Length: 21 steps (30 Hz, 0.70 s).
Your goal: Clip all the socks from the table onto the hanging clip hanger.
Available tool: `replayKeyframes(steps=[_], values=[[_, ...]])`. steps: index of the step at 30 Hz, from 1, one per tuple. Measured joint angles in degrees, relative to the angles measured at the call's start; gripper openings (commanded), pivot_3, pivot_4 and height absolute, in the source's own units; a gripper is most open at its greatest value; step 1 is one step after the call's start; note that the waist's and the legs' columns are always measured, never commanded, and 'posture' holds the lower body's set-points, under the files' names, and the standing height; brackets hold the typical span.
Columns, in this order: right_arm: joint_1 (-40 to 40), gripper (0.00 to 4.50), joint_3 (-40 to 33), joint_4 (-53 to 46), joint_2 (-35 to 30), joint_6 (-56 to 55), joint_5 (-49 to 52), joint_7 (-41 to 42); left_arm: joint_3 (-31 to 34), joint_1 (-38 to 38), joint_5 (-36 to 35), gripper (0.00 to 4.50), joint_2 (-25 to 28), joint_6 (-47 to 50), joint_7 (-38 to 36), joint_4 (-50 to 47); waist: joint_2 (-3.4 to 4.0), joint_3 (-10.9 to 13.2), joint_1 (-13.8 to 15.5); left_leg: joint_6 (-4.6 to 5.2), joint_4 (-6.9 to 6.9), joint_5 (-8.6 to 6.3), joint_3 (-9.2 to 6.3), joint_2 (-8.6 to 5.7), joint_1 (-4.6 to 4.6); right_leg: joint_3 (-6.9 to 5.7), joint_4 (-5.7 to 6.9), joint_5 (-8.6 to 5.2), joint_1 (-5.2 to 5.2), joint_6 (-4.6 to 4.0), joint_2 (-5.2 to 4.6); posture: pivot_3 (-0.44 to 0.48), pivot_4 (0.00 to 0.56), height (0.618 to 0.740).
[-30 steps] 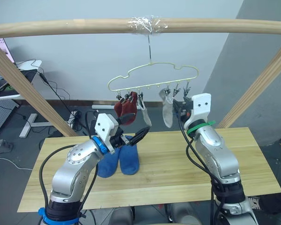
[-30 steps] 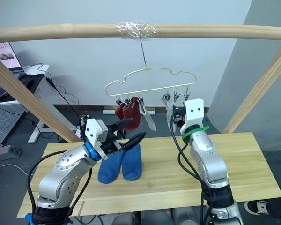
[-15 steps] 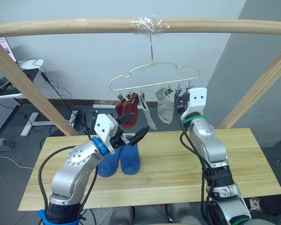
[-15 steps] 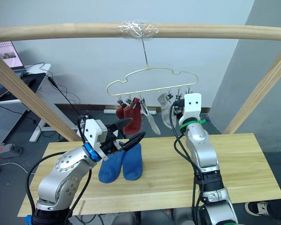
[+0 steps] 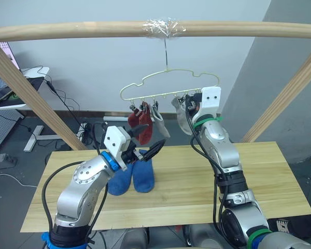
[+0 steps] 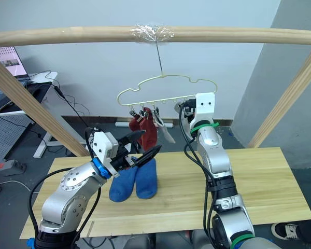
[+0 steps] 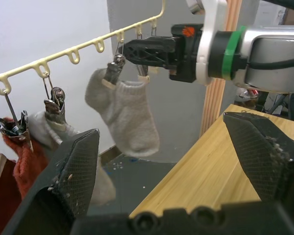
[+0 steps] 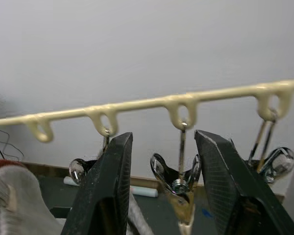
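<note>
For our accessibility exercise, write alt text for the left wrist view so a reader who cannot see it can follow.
A light grey sock hangs from a metal clip on the pale clip hanger, with the right gripper at the next clip. The left gripper is open below, above the wooden table.

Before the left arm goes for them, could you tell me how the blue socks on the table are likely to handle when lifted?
The blue socks lie flat and limp on the table, so they will probably flop and fold when lifted. The grey sock on the clip hanger droops from one clip, which suggests light, soft fabric. Pinched at one edge, a blue sock will likely dangle.
</note>
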Motion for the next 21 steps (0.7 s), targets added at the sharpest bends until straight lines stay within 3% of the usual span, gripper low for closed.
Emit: replayKeyframes(steps=[12,15,17,21], values=[[-0.13,2.08,-0.59,1.91,0.38,-0.17,0.46,0.43,-1.26,1.24,0.12,4.5,-0.04,0.32,1.19,-1.81,0.0,0.0,0.05,0.0,0.02,0.01,0.0,0.0,0.0,0.01,0.02,0.0,0.0,0.0,0.0,-0.021,0.134,0.74],[-0.51,1.47,-1.07,1.99,0.3,-0.19,0.52,0.45,-1.56,1.23,0.09,4.5,-0.05,0.48,1.26,-1.83,0.0,0.0,0.04,0.01,0.02,0.0,0.0,0.0,0.0,0.0,0.03,0.0,0.0,0.0,0.0,-0.021,0.137,0.74],[-0.69,0.79,-1.19,1.99,0.29,-0.22,0.52,0.44,-1.56,1.22,0.07,4.5,-0.06,0.61,1.32,-1.83,0.0,0.0,0.04,0.01,0.02,0.01,0.0,0.0,0.0,0.0,0.03,0.0,0.0,0.0,0.0,-0.021,0.137,0.74],[-0.73,0.02,-1.64,1.99,0.16,-0.34,0.52,0.47,-1.58,1.03,0.0,4.5,-0.07,1.22,1.58,-2.01,0.0,0.0,0.04,0.01,0.02,0.01,0.0,0.0,0.0,0.0,0.03,0.0,0.0,0.0,0.0,-0.027,0.139,0.74]])
